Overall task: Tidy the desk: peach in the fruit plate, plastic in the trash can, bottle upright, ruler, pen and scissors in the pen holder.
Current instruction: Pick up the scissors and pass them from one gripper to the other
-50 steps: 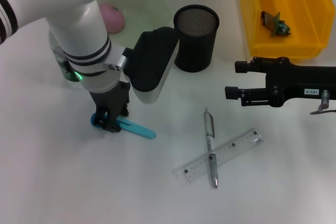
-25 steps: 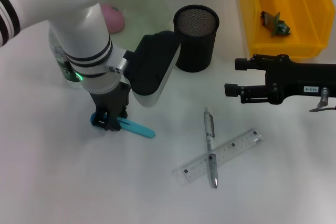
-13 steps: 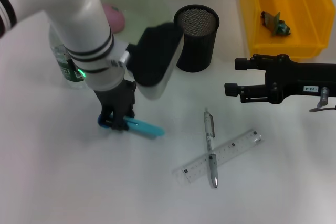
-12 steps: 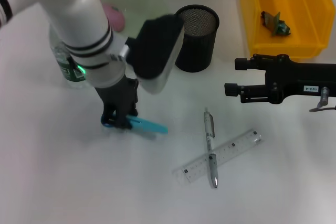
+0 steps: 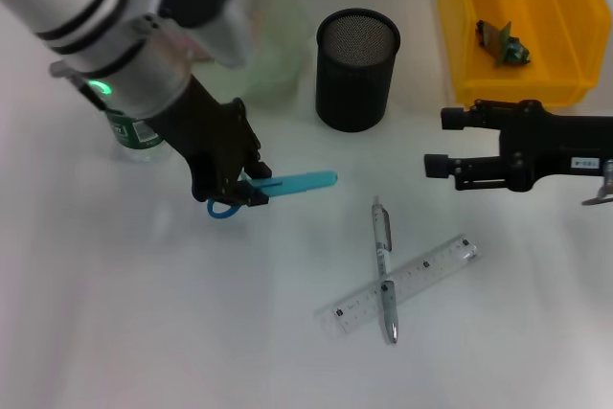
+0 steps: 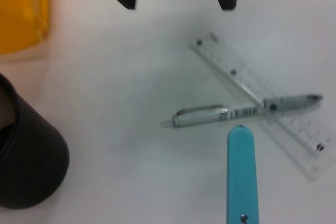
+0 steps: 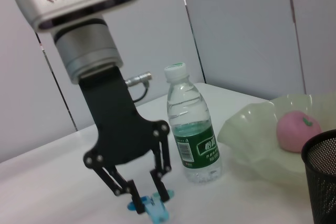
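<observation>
the white surface (image 5: 144,332) carries the yellow trash can (image 5: 565,35) at two o'clock and the black pen holder (image 5: 356,69) at twelve. the right gripper (image 5: 436,144) hangs at three o'clock, fingers apart. the left gripper (image 5: 251,187), at nine o'clock, is clamped on the blue scissors (image 5: 278,185), lifted, blades level, pointing right.
</observation>
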Robot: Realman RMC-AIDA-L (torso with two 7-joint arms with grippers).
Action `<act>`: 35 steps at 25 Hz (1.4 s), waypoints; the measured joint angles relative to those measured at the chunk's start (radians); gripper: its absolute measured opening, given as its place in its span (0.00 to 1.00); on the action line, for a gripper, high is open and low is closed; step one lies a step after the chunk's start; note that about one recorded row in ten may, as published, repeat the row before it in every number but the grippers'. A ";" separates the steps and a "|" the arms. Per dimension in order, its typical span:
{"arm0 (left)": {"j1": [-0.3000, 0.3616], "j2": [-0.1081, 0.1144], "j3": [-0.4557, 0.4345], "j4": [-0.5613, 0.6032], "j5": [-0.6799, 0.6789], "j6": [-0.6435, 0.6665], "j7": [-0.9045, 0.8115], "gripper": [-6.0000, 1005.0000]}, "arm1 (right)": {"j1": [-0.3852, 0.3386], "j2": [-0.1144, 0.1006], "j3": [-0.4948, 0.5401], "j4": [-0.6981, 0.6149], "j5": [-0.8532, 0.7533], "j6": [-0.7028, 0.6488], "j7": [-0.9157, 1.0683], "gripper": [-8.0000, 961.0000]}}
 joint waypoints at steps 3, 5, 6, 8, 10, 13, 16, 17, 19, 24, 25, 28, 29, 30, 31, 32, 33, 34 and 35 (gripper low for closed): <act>0.053 0.001 -0.070 0.065 -0.049 0.054 -0.009 0.26 | -0.001 -0.012 0.000 -0.001 -0.003 -0.009 0.004 0.87; 0.088 0.003 -0.140 0.085 -0.123 0.096 -0.009 0.26 | -0.001 -0.016 -0.001 -0.001 -0.006 -0.022 0.004 0.87; 0.099 0.004 -0.165 0.085 -0.156 0.108 -0.006 0.26 | -0.001 -0.018 -0.003 -0.001 -0.006 -0.029 0.004 0.87; 0.114 0.005 -0.190 0.084 -0.195 0.117 0.001 0.26 | -0.001 -0.021 -0.006 -0.002 -0.007 -0.040 0.002 0.87; 0.179 0.006 -0.248 0.044 -0.364 0.116 0.046 0.27 | -0.001 -0.022 -0.008 -0.002 -0.007 -0.047 -0.001 0.87; 0.214 0.007 -0.270 -0.030 -0.477 0.095 0.078 0.27 | -0.001 -0.022 -0.010 -0.002 -0.016 -0.057 -0.012 0.87; 0.245 0.006 -0.313 -0.143 -0.583 0.065 0.117 0.27 | 0.000 -0.021 -0.016 -0.002 -0.024 -0.066 -0.031 0.87; 0.255 0.005 -0.334 -0.190 -0.623 0.052 0.132 0.27 | 0.001 -0.018 -0.021 -0.001 -0.027 -0.067 -0.041 0.87; 0.284 0.006 -0.400 -0.352 -0.760 -0.005 0.183 0.27 | 0.002 -0.009 -0.027 0.000 -0.030 -0.061 -0.081 0.87; 0.323 0.006 -0.459 -0.565 -0.927 -0.044 0.247 0.27 | 0.001 0.016 -0.025 0.004 -0.027 -0.058 -0.154 0.87; 0.323 0.006 -0.459 -0.565 -0.927 -0.044 0.247 0.27 | 0.001 0.016 -0.025 0.004 -0.027 -0.058 -0.154 0.87; 0.346 0.001 -0.467 -0.655 -1.012 -0.045 0.254 0.28 | 0.000 0.039 -0.021 0.003 -0.026 -0.058 -0.197 0.87; 0.353 0.001 -0.468 -0.687 -1.045 -0.043 0.257 0.28 | -0.002 0.054 -0.016 0.003 -0.024 -0.055 -0.228 0.87; 0.364 0.000 -0.468 -0.746 -1.097 -0.040 0.262 0.28 | -0.002 0.054 -0.016 0.003 -0.024 -0.055 -0.228 0.87; 0.366 0.000 -0.469 -0.763 -1.111 -0.040 0.263 0.28 | -0.002 0.058 -0.014 0.008 -0.017 -0.054 -0.245 0.87; 0.368 0.000 -0.469 -0.783 -1.126 -0.040 0.264 0.28 | -0.002 0.061 -0.012 0.018 -0.007 -0.053 -0.262 0.87; 0.372 -0.001 -0.469 -0.812 -1.149 -0.040 0.263 0.28 | -0.002 0.062 -0.011 0.034 0.012 -0.053 -0.280 0.87; 0.375 -0.002 -0.469 -0.858 -1.180 -0.041 0.263 0.28 | -0.002 0.062 -0.011 0.079 0.060 -0.049 -0.326 0.87; 0.375 -0.002 -0.469 -0.858 -1.180 -0.041 0.263 0.28 | -0.002 0.062 -0.011 0.079 0.060 -0.049 -0.326 0.87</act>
